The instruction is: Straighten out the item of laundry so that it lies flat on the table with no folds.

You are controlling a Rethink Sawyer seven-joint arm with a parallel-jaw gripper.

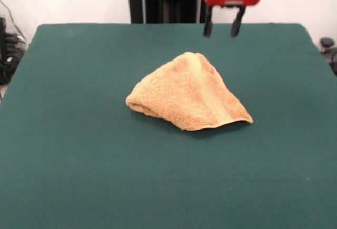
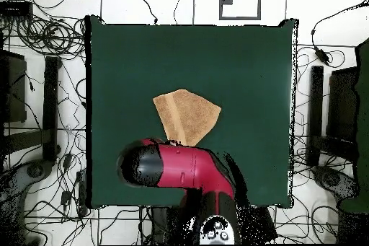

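Gripper (image 1: pixel 221 29) hangs high at the far side of the table (image 1: pixel 79 160), its two dark fingers (image 1: pixel 208 28) parted with bare air between them, holding nothing. It sits above and a little to the right of the towel's peak in the front view, well clear of the cloth.

The item of laundry (image 1: pixel 187 95) lies near the middle of the table, bunched into a rough tent or wedge: a raised peak at the far end, sloping down to a broad near edge. Its left near end is rolled under into a thick, rounded fold, while the right near corner runs out into a thin, flat hemmed tip that lifts slightly off the felt. A smoother woven band runs from the peak down towards that right corner.

The cloth is orange-tan terry, nubby and looped. It should be light, wholly limp and not fragile; it will drape and drag rather than hold any shape, and the loops should give good purchase for a pinch. The dark green, matte, felt-like top will likely grip the pile somewhat, which helps when one edge is pulled.

The best hold looks to be the thin hemmed right corner, or the peak, where only a layer or two would be caught; the rolled left end is too bulky.
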